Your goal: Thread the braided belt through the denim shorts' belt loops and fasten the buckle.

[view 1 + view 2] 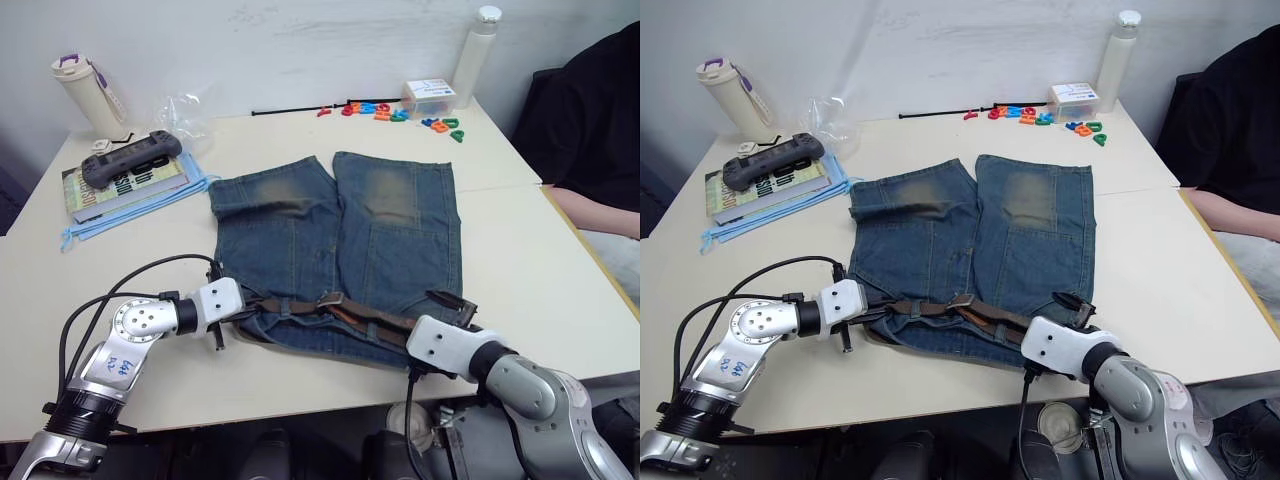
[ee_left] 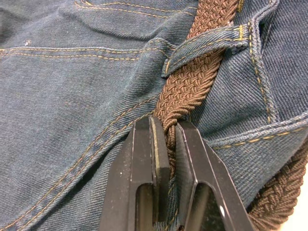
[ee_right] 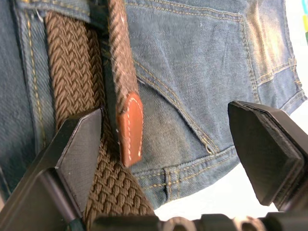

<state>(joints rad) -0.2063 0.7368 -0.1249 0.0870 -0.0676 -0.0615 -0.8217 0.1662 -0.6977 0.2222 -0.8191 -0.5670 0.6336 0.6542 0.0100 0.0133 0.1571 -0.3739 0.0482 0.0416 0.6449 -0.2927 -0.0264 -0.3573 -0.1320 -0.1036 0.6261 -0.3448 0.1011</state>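
On the cream table point(image 1: 520, 250), the left gripper point(image 2: 166, 159) pinches the braided belt point(image 2: 185, 89) below a belt loop point(image 2: 207, 48); the right gripper point(image 3: 178, 144) gapes over the denim shorts point(image 1: 340, 250).

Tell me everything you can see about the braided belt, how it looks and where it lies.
The braided belt is a dark-brown woven strap lying along the waistband of the denim shorts. It passes under a belt loop, and the left gripper is shut on it just past that loop. Its tan leather tip, stitched at the edge, lies loose on the denim between the open right gripper's fingers.
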